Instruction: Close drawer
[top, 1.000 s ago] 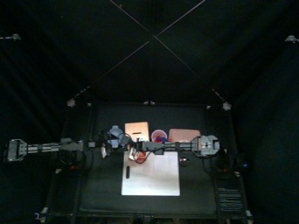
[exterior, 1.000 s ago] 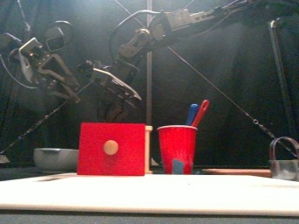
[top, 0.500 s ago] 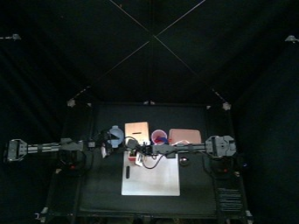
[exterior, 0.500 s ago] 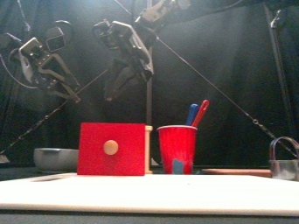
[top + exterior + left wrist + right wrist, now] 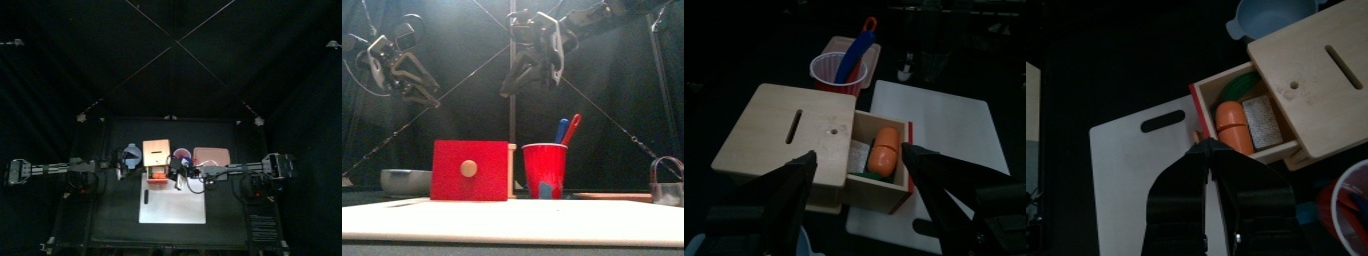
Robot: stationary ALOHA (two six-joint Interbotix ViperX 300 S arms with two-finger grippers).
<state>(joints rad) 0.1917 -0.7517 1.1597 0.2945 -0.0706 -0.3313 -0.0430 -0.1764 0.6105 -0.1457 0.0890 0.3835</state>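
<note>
The black table (image 5: 94, 215) carries a large white sheet (image 5: 173, 200) at its front middle. Behind the sheet stands the light tan box (image 5: 784, 135), with the red drawer (image 5: 472, 170) pulled out toward the table's front, over the sheet's rear edge. Inside the open drawer (image 5: 1240, 115) lie an orange object (image 5: 885, 150) and what may be a pale grey block (image 5: 1261, 118), though the view is too dim to be sure. Just beside the box stands a red cup (image 5: 545, 170) holding a blue-handled and a red-handled utensil. A pale bowl (image 5: 405, 181) sits on the box's other side.

The right gripper (image 5: 1211, 150) hangs above the drawer with its jaws pressed together, gripping nothing. The left gripper (image 5: 859, 165) hovers beside the box, jaws spread wide and empty.
</note>
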